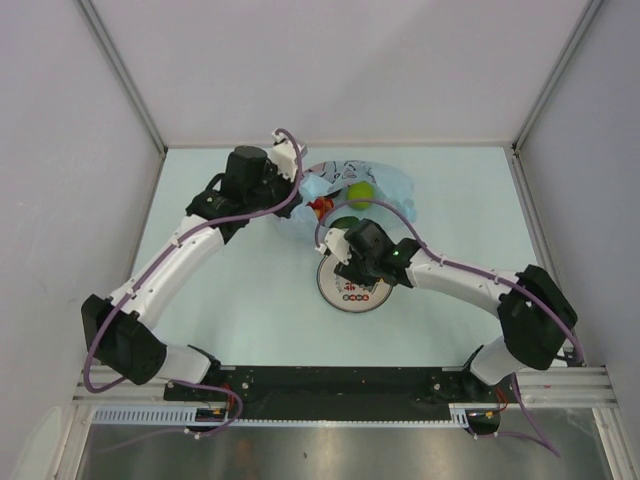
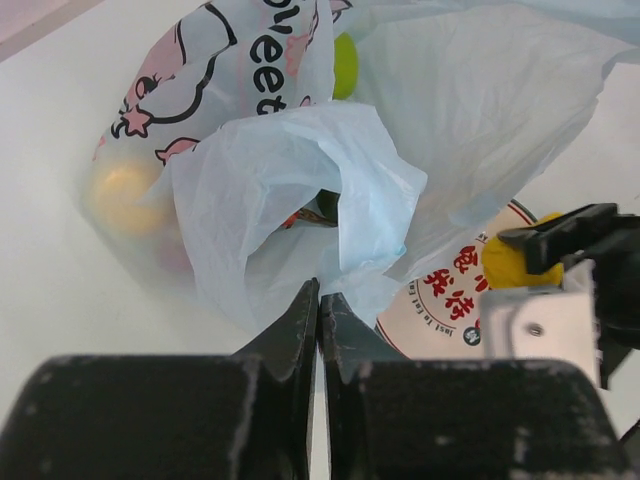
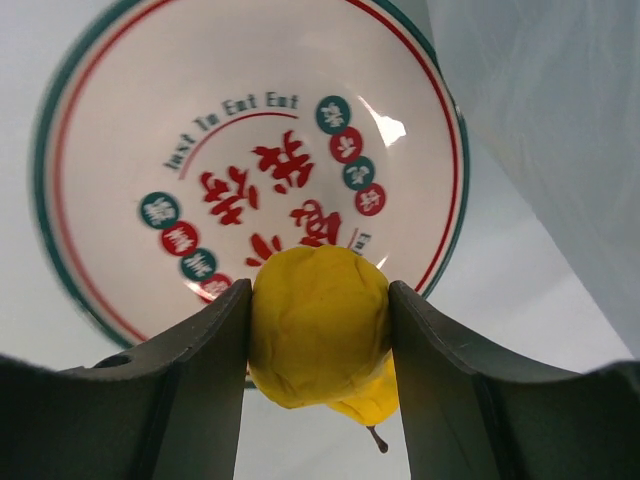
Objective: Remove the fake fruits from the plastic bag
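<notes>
1. My right wrist camera is showing the right gripper (image 3: 320,310) pinching a yellow fruit (image 3: 318,350) just above the plate (image 3: 60,130); the overhead view is hiding that grip.
2. The left gripper (image 2: 318,310) is sitting pressed together, with the plastic bag (image 2: 480,110) just ahead holding a green apple (image 1: 360,193).

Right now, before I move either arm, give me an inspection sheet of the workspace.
Surface: pale table, no spills seen.
Job's things: plastic bag lies open at the far side. A green apple, red berries and a dark green fruit sit at its opening. An orange-yellow piece shows through the plastic. The yellow fruit is out, held over the plate.
Clutter: nothing seen.
Grippers: right gripper shut on the yellow fruit. Left gripper shut, tips at the bag's edge; I cannot tell whether it pinches the plastic.
Cables: purple cables follow both arms; the right arm's arcs above the bag.
Surroundings: plain walls; metal rail at the near edge.
</notes>
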Controlling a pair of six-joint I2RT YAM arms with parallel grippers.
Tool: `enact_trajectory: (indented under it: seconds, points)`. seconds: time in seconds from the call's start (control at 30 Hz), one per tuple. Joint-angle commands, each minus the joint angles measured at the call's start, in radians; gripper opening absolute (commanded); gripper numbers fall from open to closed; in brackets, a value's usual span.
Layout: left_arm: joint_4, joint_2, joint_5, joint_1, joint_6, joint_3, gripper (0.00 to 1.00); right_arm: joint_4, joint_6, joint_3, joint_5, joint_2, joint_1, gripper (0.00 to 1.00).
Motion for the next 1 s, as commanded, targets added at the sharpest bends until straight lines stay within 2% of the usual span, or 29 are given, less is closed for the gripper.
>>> enact_trajectory:
  seconds: [0.0,0.23,0.3,0.33,0.37,0.47,0.6,0.77,0.8,0.83,0.87,0.93,0.97]
  points:
    - [0.039,-0.057,0.038,0.005,-0.017,-0.007,0.07,0.120,-0.100,0.009,0.164,0.061,0.004,0.42]
    - [0.045,-0.078,0.046,0.005,-0.022,-0.007,0.10,0.193,-0.175,0.011,0.190,0.139,0.009,0.43]
    - [0.043,-0.080,0.049,0.005,-0.022,-0.004,0.10,0.218,-0.175,0.011,0.193,0.152,0.012,0.48]
    - [0.043,-0.080,0.050,0.005,-0.022,-0.004,0.11,0.226,-0.171,0.011,0.198,0.161,0.018,0.53]
    - [0.043,-0.081,0.049,0.005,-0.020,-0.004,0.11,0.235,-0.165,0.011,0.205,0.165,0.020,0.67]
    - [0.043,-0.081,0.052,0.005,-0.020,-0.006,0.12,0.218,-0.140,0.040,0.193,0.149,0.032,0.84]
    - [0.033,-0.081,0.052,0.005,-0.020,0.000,0.16,0.045,-0.074,0.137,0.103,0.069,0.052,0.94]
    - [-0.013,-0.118,0.035,0.008,0.016,0.005,0.14,-0.124,0.036,0.288,-0.021,-0.041,0.009,0.94]
    - [-0.020,-0.127,0.033,0.010,0.039,-0.003,0.14,-0.144,0.058,0.310,-0.149,-0.086,-0.046,0.92]
    - [-0.027,-0.133,0.030,0.011,0.055,-0.012,0.12,-0.144,0.064,0.318,-0.210,-0.100,-0.074,0.90]
    - [-0.044,-0.141,0.024,0.011,0.072,-0.018,0.11,-0.136,0.070,0.321,-0.254,-0.115,-0.094,0.84]
    - [-0.059,-0.166,0.021,0.013,0.130,-0.039,0.05,-0.094,0.095,0.333,-0.252,-0.108,-0.109,0.77]
    - [-0.084,-0.175,0.027,0.013,0.151,-0.044,0.02,-0.078,0.101,0.338,-0.238,-0.094,-0.114,0.67]
